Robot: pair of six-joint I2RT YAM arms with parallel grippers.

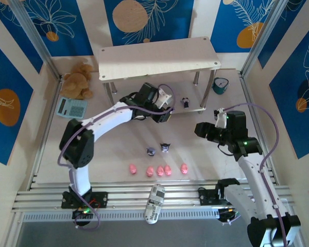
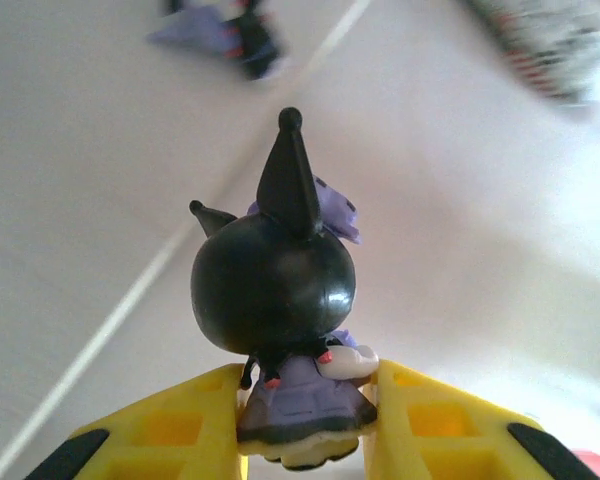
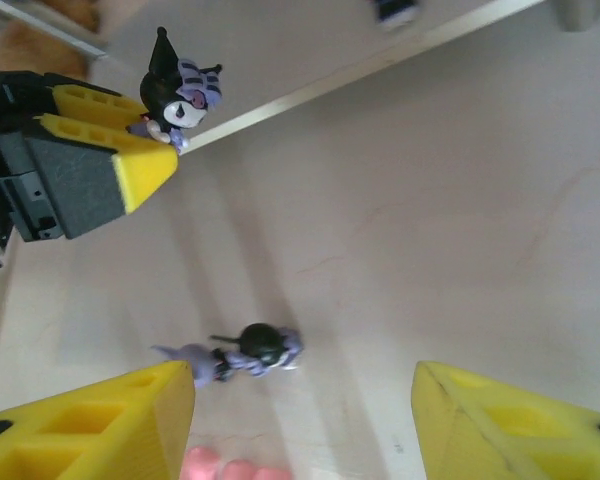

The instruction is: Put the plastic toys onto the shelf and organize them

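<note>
From above, your left gripper (image 1: 164, 114) is by the front edge of the lower board of the shelf (image 1: 159, 56); five pink pigs (image 1: 159, 169) sit in a row on the table. On the left wrist camera, its yellow fingers (image 2: 170, 430) are pinched on a dark figurine (image 2: 275, 290) at the skirt, with the head clear above them. On the right wrist camera, your right gripper (image 3: 305, 410) hangs wide and empty above two figurines (image 3: 250, 352) on the table.

High fixed view down over the whole scene — two close wrist views sharing one purple figurine (image 2: 280, 290)
</note>
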